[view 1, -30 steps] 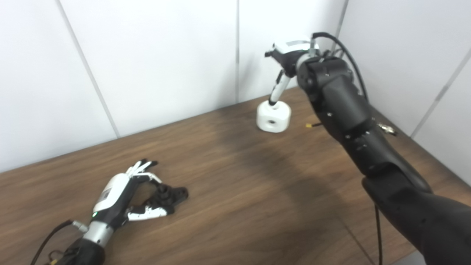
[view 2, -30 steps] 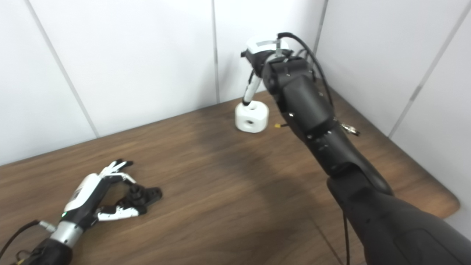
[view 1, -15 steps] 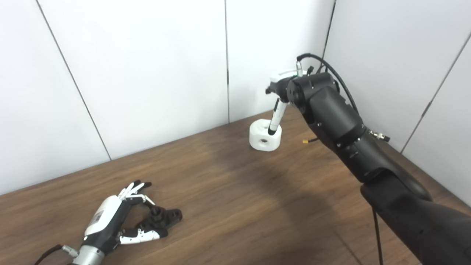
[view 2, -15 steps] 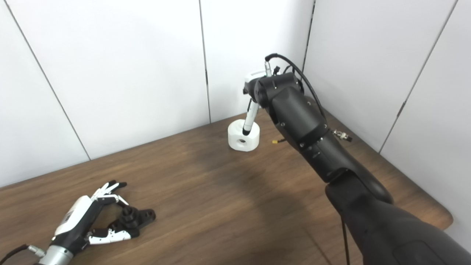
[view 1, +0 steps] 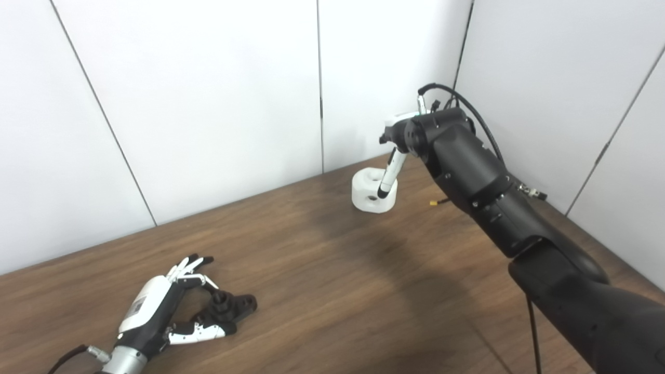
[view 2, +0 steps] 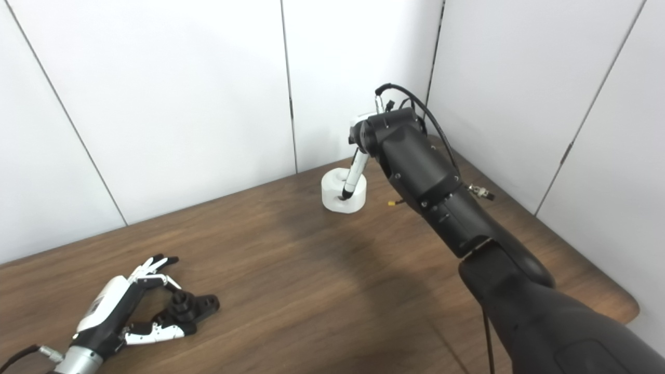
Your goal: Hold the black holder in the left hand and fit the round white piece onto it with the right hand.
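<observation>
Holder (view 1: 231,306) lies on the table (view 1: 332,270) at the near left, well apart from the white piece (view 1: 370,190) by the far wall. Left hand (view 1: 161,311) holds the holder between thumb and index finger. Right hand (view 1: 397,150) reaches down over the white piece, one finger (view 1: 387,176) against it; whether it grips cannot be told.

Nothing readable here tbh; the left hand (view 1: 156,311) has a small label, way too blurry to read.
</observation>
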Controlling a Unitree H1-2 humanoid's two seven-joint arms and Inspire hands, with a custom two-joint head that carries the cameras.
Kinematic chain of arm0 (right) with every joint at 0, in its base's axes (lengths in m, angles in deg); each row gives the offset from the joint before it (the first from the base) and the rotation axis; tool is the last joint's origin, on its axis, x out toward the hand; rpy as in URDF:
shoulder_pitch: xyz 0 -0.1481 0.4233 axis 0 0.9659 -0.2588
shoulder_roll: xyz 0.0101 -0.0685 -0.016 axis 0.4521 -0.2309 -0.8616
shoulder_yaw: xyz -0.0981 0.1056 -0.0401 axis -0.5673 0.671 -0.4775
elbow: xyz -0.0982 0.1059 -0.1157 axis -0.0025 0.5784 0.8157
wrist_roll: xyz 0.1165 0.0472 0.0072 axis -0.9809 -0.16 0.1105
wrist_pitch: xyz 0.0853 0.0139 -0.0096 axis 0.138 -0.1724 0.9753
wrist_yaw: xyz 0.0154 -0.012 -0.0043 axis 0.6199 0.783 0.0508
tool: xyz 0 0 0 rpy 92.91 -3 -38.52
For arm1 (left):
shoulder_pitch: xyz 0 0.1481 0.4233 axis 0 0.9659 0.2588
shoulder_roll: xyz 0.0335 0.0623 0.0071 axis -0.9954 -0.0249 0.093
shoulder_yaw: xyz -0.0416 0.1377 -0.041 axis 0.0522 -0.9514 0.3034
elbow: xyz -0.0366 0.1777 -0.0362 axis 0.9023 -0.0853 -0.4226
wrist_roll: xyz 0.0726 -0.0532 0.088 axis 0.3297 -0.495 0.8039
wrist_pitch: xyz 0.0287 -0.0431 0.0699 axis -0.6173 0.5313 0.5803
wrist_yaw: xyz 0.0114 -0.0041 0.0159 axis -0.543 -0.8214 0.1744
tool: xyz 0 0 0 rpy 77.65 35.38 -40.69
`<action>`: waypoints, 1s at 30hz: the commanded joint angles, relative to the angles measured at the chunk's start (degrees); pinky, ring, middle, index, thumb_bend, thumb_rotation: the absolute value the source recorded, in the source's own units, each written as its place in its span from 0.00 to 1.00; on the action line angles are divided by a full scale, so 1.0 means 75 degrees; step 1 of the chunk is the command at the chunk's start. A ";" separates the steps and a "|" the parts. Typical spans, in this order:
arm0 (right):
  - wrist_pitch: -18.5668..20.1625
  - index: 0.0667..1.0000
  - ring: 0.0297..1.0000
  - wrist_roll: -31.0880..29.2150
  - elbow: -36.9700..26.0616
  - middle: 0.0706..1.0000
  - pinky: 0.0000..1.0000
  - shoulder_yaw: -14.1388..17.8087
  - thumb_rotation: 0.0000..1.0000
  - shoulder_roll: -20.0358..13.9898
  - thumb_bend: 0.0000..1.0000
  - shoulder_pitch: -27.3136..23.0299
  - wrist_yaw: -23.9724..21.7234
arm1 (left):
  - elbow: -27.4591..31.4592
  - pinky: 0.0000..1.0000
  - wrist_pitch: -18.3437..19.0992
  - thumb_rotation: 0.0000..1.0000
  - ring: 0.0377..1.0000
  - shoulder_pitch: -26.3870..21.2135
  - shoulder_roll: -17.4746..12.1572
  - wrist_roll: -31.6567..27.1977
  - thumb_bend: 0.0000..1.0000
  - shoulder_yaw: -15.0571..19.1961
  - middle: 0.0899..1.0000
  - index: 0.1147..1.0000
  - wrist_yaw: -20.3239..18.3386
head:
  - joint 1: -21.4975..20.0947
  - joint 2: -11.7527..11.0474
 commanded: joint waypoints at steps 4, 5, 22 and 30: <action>0.0038 0.94 1.00 -0.0094 0.0236 1.00 0.80 0.0553 0.38 0.0156 0.95 -0.0065 0.1076 | -0.0676 1.00 0.0385 0.06 1.00 0.0703 -0.0073 0.0360 0.52 -0.0293 0.92 0.41 -0.0547 | 0.0083 0.0004; 0.0037 0.94 1.00 -0.0145 0.0293 1.00 0.80 0.0611 0.38 0.0194 0.95 -0.0024 0.1217 | -0.0662 1.00 0.0397 0.06 1.00 0.0716 -0.0069 0.0361 0.52 -0.0292 0.92 0.41 -0.0544 | 0.0120 0.0002; 0.0026 0.86 0.98 -0.1250 0.1150 1.00 0.91 0.0348 0.39 0.0445 0.97 0.0130 0.3289 | -0.0561 1.00 0.0424 0.06 1.00 0.0814 -0.0018 0.0281 0.52 -0.0249 0.92 0.41 -0.0595 | 0.0317 0.0111; 0.0037 0.85 0.97 -0.1407 0.1300 1.00 0.91 0.0279 0.38 0.0515 0.96 0.0038 0.3518 | -0.0475 1.00 0.0416 0.06 1.00 0.0869 -0.0050 0.0272 0.52 -0.0232 0.92 0.41 -0.0622 | 0.0343 0.0170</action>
